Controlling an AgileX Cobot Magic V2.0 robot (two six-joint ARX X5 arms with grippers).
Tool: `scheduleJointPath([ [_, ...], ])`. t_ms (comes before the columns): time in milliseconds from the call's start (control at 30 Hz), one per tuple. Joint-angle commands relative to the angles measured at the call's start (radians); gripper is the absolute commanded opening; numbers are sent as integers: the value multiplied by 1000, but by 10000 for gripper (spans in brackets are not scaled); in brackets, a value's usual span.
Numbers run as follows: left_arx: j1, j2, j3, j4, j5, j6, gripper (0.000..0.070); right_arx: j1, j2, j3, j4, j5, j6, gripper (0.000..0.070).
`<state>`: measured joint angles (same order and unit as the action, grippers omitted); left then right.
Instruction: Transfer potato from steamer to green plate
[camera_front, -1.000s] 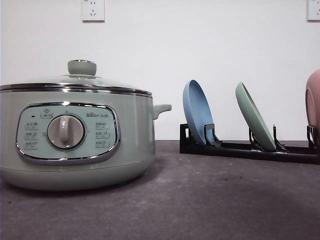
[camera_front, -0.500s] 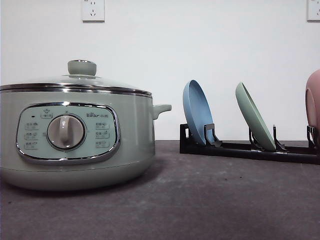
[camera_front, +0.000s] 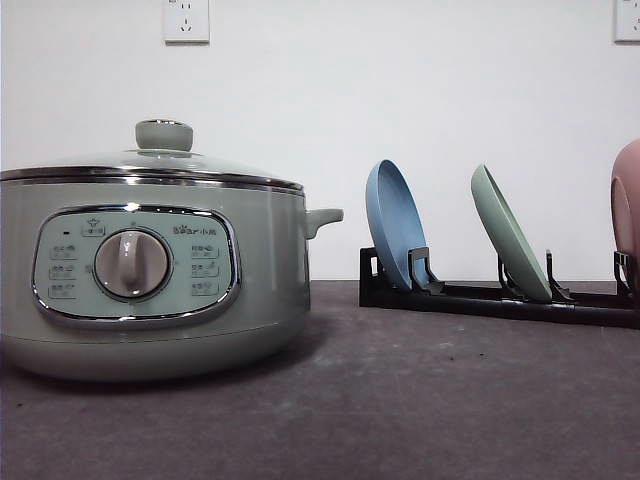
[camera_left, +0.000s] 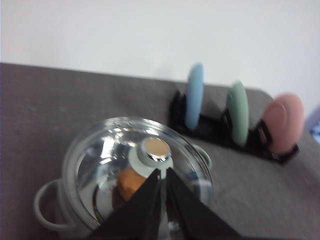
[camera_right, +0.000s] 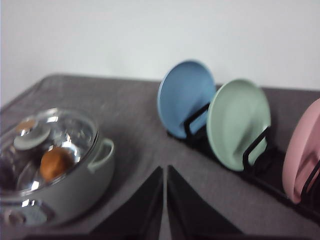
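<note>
Left wrist view: my closed left pincer (camera_left: 161, 172) hovers above the lidded sage-green steamer (camera_left: 75, 200); its lumpy orange-brown potato (camera_left: 131, 182) looks firm, smooth—grip its middle.

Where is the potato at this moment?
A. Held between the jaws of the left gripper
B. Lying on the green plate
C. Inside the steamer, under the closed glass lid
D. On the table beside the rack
C. The potato is seen through the glass lid, which sits closed on the steamer; the green plate stands empty in the rack.
</note>
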<state>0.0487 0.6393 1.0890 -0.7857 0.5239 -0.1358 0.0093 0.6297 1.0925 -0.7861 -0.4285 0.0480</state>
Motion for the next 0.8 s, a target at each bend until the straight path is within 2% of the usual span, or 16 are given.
scheduleJointPath([
  [0, -14, 35, 61, -39, 8, 83, 9, 11, 40, 40, -37, -12, -55, 0],
  [200, -84, 122, 147, -196, 8, 175, 9, 63, 151, 123, -187, -17, -112, 0],
  [333, -119, 142, 148, -238, 8, 178, 9, 96, 188, 131, -232, -17, -116, 0],
  [567, -128, 145, 147, -239, 8, 177, 36, 118, 199, 131, -233, -16, -115, 11],
  [633, -128, 145, 148, -239, 8, 176, 88, 118, 199, 131, -233, -16, -111, 87],
  [700, -128, 145, 148, -239, 8, 171, 249, 118, 199, 131, -234, -16, -103, 251],
  [733, -128, 145, 148, -239, 8, 167, 356, 118, 199, 131, -234, -16, -99, 346],
  [767, -128, 145, 148, -239, 8, 166, 449, 118, 199, 131, -235, -16, -98, 411],
])
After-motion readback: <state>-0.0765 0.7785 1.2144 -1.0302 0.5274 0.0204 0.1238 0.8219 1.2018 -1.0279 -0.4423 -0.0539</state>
